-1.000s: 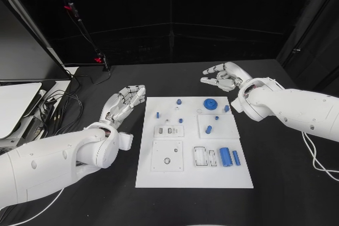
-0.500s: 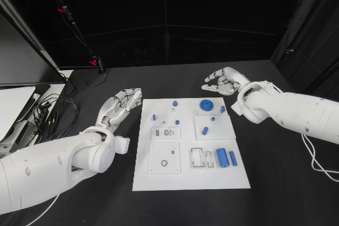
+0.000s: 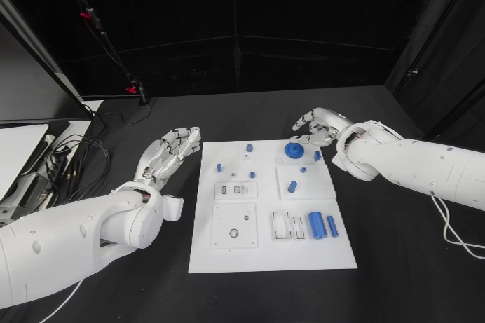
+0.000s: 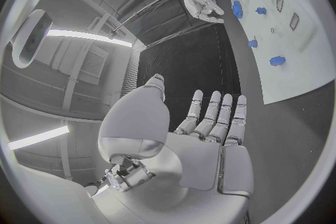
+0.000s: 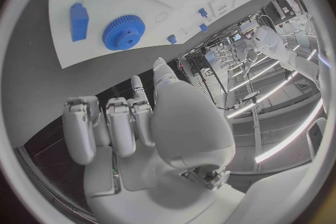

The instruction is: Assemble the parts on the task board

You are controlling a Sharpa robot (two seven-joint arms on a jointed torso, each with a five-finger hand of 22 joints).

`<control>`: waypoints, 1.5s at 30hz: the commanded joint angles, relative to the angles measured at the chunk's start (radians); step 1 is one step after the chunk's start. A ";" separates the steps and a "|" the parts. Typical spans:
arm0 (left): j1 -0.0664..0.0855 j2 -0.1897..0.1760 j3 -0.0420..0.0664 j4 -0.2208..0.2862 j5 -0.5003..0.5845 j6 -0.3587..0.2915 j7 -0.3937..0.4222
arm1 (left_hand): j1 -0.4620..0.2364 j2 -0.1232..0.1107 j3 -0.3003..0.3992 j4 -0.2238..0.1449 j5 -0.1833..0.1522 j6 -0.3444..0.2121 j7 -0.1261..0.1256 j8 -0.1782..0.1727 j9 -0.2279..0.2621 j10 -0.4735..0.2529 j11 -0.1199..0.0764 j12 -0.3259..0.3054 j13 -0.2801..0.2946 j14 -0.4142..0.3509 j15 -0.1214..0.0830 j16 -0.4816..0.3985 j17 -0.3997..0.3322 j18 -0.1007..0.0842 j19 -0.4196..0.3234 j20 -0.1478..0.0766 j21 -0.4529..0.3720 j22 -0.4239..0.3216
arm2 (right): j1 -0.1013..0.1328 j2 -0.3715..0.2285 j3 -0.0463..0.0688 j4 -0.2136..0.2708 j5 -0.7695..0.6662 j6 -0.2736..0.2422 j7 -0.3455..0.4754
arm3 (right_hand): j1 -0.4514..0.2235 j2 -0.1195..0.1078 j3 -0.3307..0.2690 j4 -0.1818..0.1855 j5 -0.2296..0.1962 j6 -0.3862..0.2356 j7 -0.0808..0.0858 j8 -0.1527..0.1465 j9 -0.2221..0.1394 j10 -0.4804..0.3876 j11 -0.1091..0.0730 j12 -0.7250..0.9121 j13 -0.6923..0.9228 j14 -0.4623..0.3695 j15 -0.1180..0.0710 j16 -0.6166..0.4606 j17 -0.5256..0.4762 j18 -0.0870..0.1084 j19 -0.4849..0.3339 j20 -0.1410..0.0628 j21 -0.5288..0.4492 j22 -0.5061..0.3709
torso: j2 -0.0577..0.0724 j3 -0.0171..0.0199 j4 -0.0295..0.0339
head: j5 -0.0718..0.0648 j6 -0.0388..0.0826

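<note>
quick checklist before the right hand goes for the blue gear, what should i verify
1. Right hand holds nothing, fingers loosely curled: ok.
2. Blue gear lies uncovered on the task board, near that hand: ok.
3. Small blue block sits close beside the gear and may get bumped: not ok.
4. Left hand is off the board, fingers apart: ok.
5. Which seat takes the gear: cannot tell.

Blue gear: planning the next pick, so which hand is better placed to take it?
Probably the right hand: it hovers just beyond the blue gear at the task board's far edge. The left hand lies off the opposite side.
</note>
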 commanded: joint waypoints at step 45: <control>0.001 -0.006 0.001 -0.001 -0.006 0.010 0.266 | 0.004 0.012 0.002 -0.002 0.010 -0.008 0.157 -0.006 -0.001 0.005 -0.002 0.006 0.000 0.007 -0.001 0.006 0.001 0.006 -0.007 0.001 0.005 0.001 | -0.015 0.038 0.001 -0.022 -0.137 0.143 -0.160 | 0.025 -0.015 0.058 -0.022 0.019 -0.031 -0.018 0.031 0.002 0.102 -0.011 0.003 0.261 0.102 -0.016 0.002 0.263 -0.007 0.106 -0.013 0.003 0.263 | -0.001 0.0006 -0.0010 | 0.001 -0.013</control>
